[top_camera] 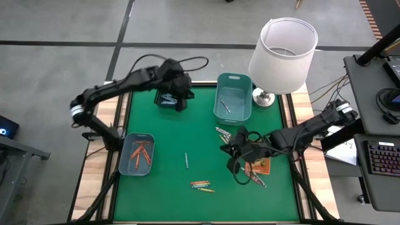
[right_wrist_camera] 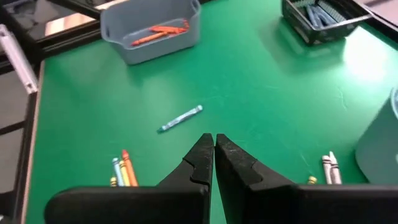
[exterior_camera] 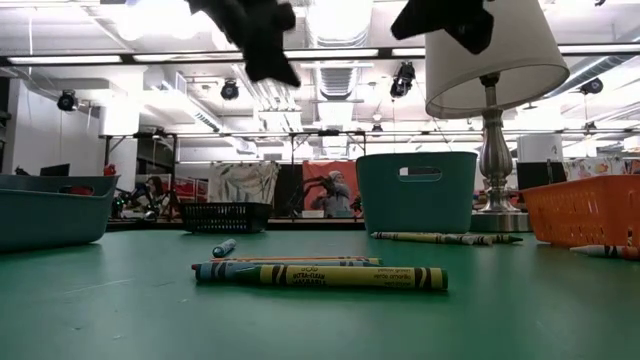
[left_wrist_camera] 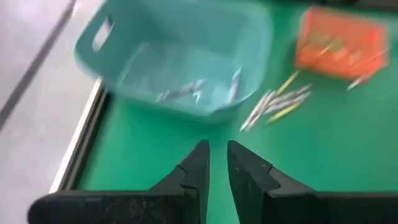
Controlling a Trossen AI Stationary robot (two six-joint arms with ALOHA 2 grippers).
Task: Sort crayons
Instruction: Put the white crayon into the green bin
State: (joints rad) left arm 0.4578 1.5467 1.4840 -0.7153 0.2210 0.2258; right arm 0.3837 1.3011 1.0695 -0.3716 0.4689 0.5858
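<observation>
One blue crayon lies lengthwise toward the table's far edge; right end effector closed, empty.

Light came evenly from overhead, bright across the green table in the high view, with only soft, short shadows. In the low view, ceiling strip lights blew out to white along the upper edge, and both arms hung there as black silhouettes. The near crayons sat sharp; the room behind went soft. The left wrist picture smeared badly (motion blur throughout), its teal bin hazy. A pale sheen washed the right wrist frame's upper right.
</observation>
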